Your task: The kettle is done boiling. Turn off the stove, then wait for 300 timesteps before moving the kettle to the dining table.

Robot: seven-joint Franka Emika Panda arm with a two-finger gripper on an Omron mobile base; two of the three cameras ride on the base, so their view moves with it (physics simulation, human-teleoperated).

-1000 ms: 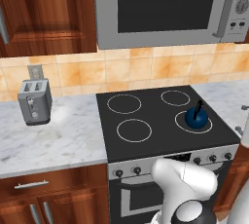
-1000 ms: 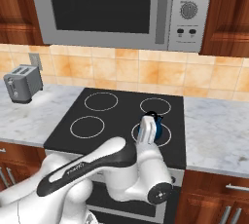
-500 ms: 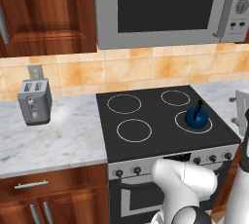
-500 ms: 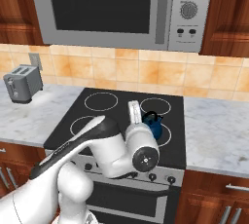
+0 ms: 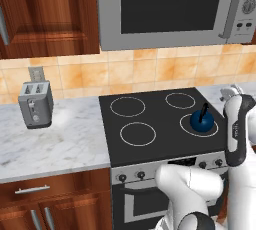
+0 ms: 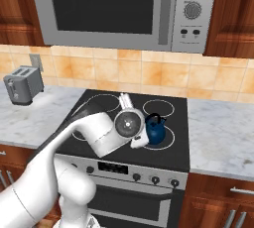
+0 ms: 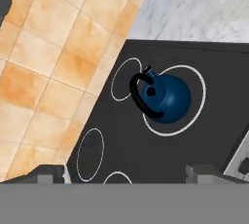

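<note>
The small dark-blue kettle (image 5: 201, 121) (image 6: 155, 129) (image 7: 165, 96) stands upright on the front right burner of the black glass stove (image 5: 150, 119) (image 6: 173, 147) (image 7: 204, 135). A row of black knobs (image 5: 202, 164) (image 6: 155, 179) lines the stove's steel front. My gripper (image 7: 127, 177) hovers above the cooktop, apart from the kettle, and looks down at it. Its fingertips stand wide apart with nothing between them. My arm's wrist (image 6: 128, 122) sits just left of the kettle in the right base view. The dining table is out of view.
A grey toaster (image 5: 36, 104) (image 6: 22, 85) stands on the marble counter (image 5: 50, 144) left of the stove. More marble counter (image 6: 218, 138) lies to the right. A microwave (image 5: 165, 6) (image 6: 124, 9) hangs above the cooktop, flanked by wooden cabinets.
My arm has swung and lifted over the front of the stove, and its wrist has turned beside the kettle. The kettle has stayed on its burner. The jaws remain open.
</note>
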